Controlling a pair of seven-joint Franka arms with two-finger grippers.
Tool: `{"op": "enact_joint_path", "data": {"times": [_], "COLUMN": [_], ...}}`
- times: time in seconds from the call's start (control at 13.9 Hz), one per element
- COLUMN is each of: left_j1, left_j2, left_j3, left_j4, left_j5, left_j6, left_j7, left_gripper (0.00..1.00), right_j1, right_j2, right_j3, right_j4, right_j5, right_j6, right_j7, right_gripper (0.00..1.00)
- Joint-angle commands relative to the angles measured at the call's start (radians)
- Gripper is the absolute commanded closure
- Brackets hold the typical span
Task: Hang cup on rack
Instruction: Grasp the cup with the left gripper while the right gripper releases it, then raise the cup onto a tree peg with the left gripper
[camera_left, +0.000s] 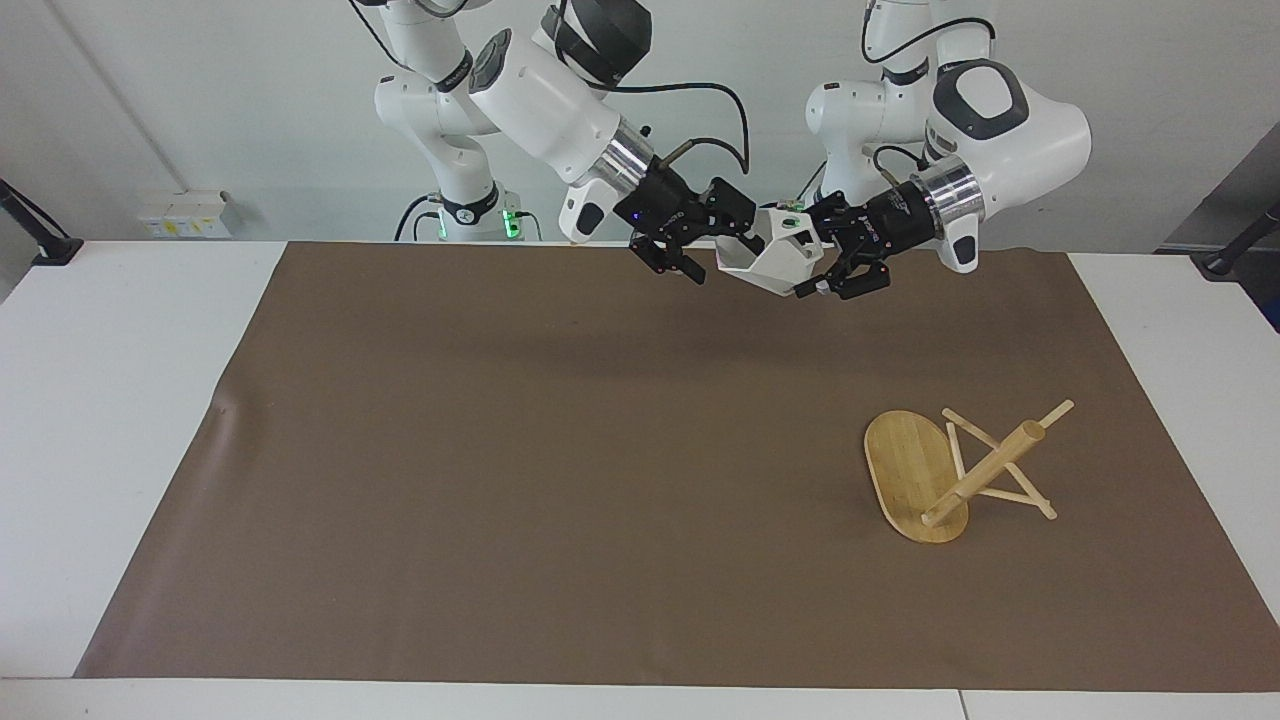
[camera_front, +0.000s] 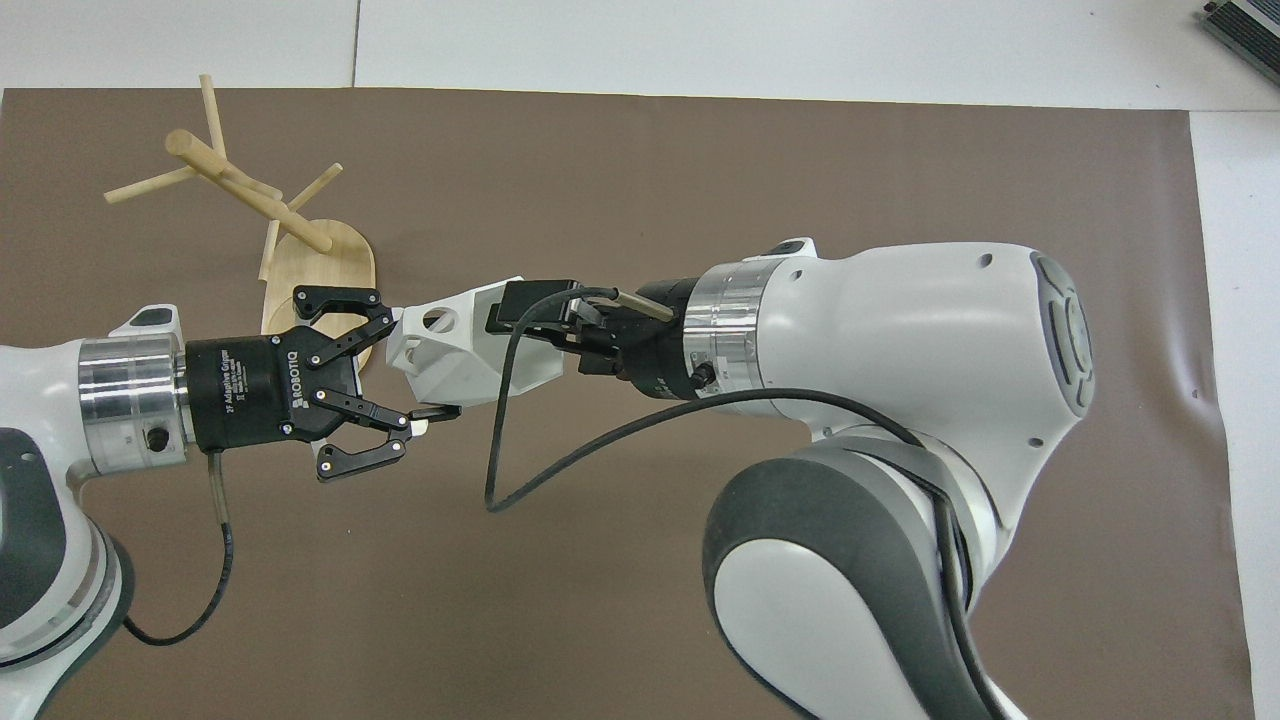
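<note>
1. The left hand (camera_left: 815, 268) is up in the air, clenched on the white cup (camera_left: 775, 262) at its handle end.
2. The right hand (camera_left: 715, 245) sits just beside the cup's rim, fingers spread and released.
3. Below and well apart from both hands, the rack (camera_left: 955, 470) stands upright on the brown surface (camera_left: 520, 480), toward the left arm's end.

Two glossy white arms showed dark grey joint caps, silver wrist rings and looping black cables; the black left gripper (camera_front: 425, 365) carried white "ROBOTIQ" lettering and small screws.
</note>
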Motion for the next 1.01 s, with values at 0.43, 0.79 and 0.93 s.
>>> {"op": "enact_joint_path", "data": {"times": [0.43,0.79,0.93], "left_j1": [-0.011,0.005,0.006], "left_j2": [0.007,0.007,0.005], "left_j3": [0.009,0.012,0.012], "left_j4": [0.002,-0.001,-0.004], "left_j5": [0.092,0.139,0.182], "left_j6": [0.000,0.003,0.008], "left_j7": [0.008,-0.006,-0.019], "left_gripper": [1.00,1.00,1.00], "right_j1": [-0.011,-0.010,-0.011], "right_j2": [-0.009,-0.022,-0.027], "right_j3": [-0.035,-0.107,-0.133], "right_j4": [-0.002,-0.002,-0.002], "right_j5": [0.013,0.010,0.009], "right_j6": [0.005,0.003,0.004], "right_j7": [-0.032,-0.034,-0.034], "right_gripper": [0.00,0.00,0.00]}}
